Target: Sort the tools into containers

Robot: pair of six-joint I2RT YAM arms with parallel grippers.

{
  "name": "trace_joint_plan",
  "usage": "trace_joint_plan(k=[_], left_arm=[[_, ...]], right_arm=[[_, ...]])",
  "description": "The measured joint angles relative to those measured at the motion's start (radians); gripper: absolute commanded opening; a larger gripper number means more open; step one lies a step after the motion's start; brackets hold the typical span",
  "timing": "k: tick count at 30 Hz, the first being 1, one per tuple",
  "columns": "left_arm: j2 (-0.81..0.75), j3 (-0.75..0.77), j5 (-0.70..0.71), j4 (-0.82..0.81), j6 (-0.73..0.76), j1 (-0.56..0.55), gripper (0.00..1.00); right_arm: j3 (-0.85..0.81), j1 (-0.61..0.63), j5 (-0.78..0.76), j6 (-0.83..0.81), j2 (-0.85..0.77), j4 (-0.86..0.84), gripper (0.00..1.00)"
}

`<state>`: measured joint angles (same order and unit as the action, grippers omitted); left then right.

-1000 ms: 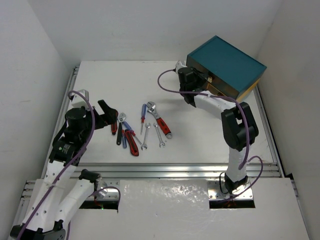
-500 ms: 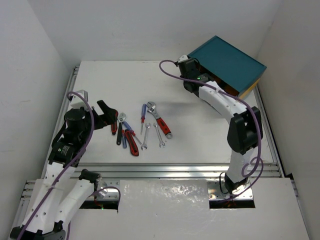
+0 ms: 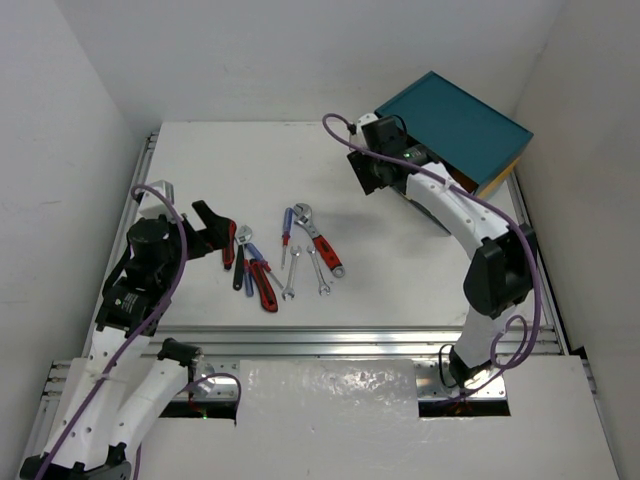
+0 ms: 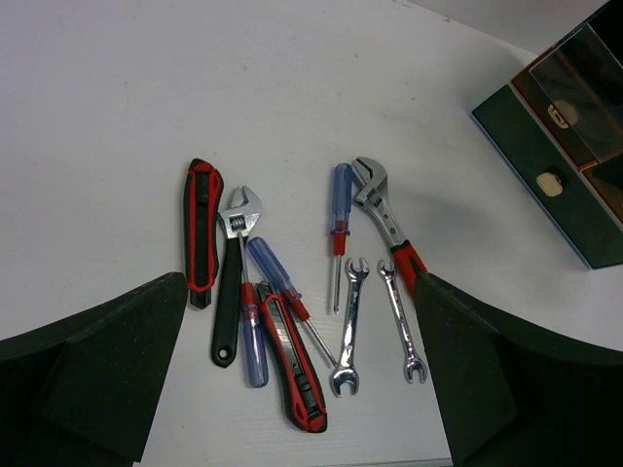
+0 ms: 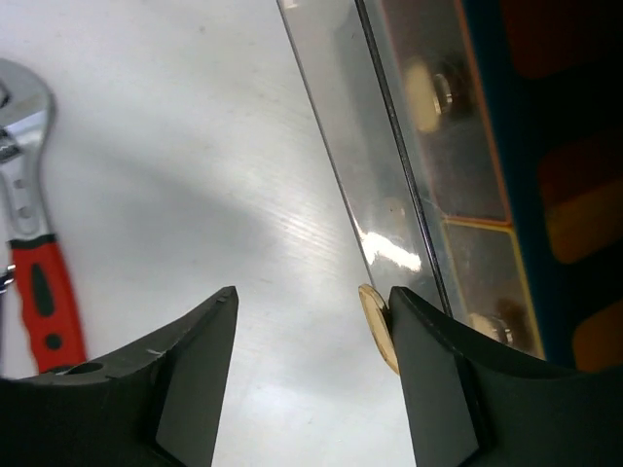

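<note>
Right gripper [image 5: 311, 321]: jaws apart, drawer knob [image 5: 374, 327] on chest [image 3: 450, 125] against one finger [image 5: 428, 389]; off-centre closing may slip off. Left gripper [image 4: 300, 280]: jaws apart above tools [image 4: 229, 292].

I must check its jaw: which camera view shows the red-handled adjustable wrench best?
The left wrist view: the red-handled wrench lies close and sharp, only its handle end hidden by a finger. The top external view shows the wrench whole but small. The right wrist view cuts it at the frame edge.
</note>
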<state>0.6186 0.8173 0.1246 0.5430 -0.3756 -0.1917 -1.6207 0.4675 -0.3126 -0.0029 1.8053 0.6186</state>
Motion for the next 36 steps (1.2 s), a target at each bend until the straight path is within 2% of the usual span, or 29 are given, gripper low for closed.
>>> trace_joint_plan(k=[6, 8, 12, 15, 17, 20, 23, 26, 27, 31, 36], left_arm=[[0.0, 0.0, 0.021, 0.001, -0.001, 0.0, 1.0], [-0.002, 0.0, 0.033, 0.001, -0.004, 0.0, 1.0], [-0.004, 0.0, 0.068, 0.008, -0.016, 0.0, 1.0], [-0.003, 0.0, 0.087, 0.015, -0.023, 0.0, 1.0], [-0.003, 0.0, 0.094, 0.019, -0.024, 0.0, 1.0], [-0.002, 0.0, 0.097, 0.023, -0.026, 0.0, 1.0], [0.004, 0.0, 0.097, 0.023, -0.026, 0.0, 1.0], [0.005, 0.0, 0.102, 0.025, -0.027, 0.0, 1.0], [0.005, 0.0, 0.107, 0.027, -0.027, 0.0, 1.0], [-0.016, 0.0, 0.128, 0.031, -0.034, 0.0, 1.0], [-0.019, 0.0, 0.131, 0.031, -0.034, 0.0, 1.0]], right_arm=[[-0.033, 0.016, 0.085, 0.087, -0.019, 0.077, 0.66], [-0.028, 0.042, 0.092, 0.131, -0.041, 0.093, 0.69], [0.056, 0.18, 0.064, 0.25, -0.134, 0.057, 0.7], [0.089, 0.307, 0.009, 0.296, -0.144, 0.009, 0.71], [0.082, 0.356, -0.029, 0.313, -0.11, -0.011, 0.71], [0.068, 0.345, -0.081, 0.317, -0.047, -0.023, 0.7], [0.05, 0.314, -0.039, 0.313, 0.003, -0.005, 0.67], [-0.068, 0.301, 0.023, 0.322, 0.107, 0.031, 0.61], [-0.105, 0.304, 0.034, 0.332, 0.145, 0.026, 0.56], [-0.141, 0.339, 0.04, 0.407, 0.261, -0.012, 0.49], [-0.201, 0.375, 0.017, 0.502, 0.418, -0.013, 0.48]])
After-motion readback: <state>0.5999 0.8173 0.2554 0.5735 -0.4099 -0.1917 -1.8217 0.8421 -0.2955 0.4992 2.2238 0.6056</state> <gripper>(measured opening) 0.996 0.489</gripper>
